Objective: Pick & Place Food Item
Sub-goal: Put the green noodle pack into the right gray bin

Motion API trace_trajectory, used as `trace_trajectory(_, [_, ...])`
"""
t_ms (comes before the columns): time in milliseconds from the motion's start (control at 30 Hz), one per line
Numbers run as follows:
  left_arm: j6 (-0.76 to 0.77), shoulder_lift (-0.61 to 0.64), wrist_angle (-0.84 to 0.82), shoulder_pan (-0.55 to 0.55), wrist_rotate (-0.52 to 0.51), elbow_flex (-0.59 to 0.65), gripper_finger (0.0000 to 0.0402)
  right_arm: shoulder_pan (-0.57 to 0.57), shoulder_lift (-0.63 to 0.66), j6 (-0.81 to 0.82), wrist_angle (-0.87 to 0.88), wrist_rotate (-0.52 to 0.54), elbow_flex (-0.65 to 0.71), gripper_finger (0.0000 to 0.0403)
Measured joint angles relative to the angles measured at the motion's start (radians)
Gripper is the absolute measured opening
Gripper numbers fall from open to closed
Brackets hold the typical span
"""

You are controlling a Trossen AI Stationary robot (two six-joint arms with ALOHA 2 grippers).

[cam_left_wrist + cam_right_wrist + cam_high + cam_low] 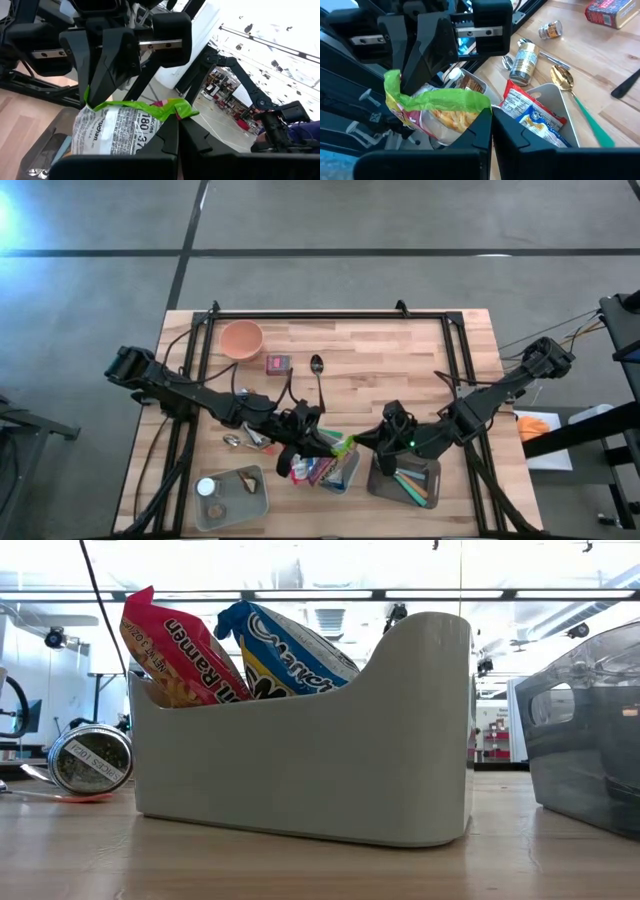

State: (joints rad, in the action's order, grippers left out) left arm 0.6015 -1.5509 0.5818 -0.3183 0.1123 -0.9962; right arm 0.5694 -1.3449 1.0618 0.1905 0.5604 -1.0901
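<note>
Bright, even light; blown-out windows

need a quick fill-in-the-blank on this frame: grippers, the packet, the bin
1. Both grippers pinch a packet whose top edge is ____ in colour.
2. The left gripper and the right gripper are both ____ on it.
3. The red ramen pack stands inside the pale ____.

Missing: green; shut; bin

Ramen packet [440, 107]: green-edged, crinkled, noodles showing through wrapper; held aloft between both grippers, above bin [555, 107] holding two more packets.
</note>
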Motion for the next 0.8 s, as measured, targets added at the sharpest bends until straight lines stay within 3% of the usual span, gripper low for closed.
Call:
trace_trajectory(500, [0.084,0.0,-0.017,0.0,0.015,0.001,0.0007,0.006,0.0,-0.113,-0.01,-0.068,0.0,0.0008])
trace_trajectory(800, [0.146,0.0,-0.07,0.0,0.054,0.001,0.0104,0.0,0.0,-0.19,-0.051,-0.066,0.0,0.0008])
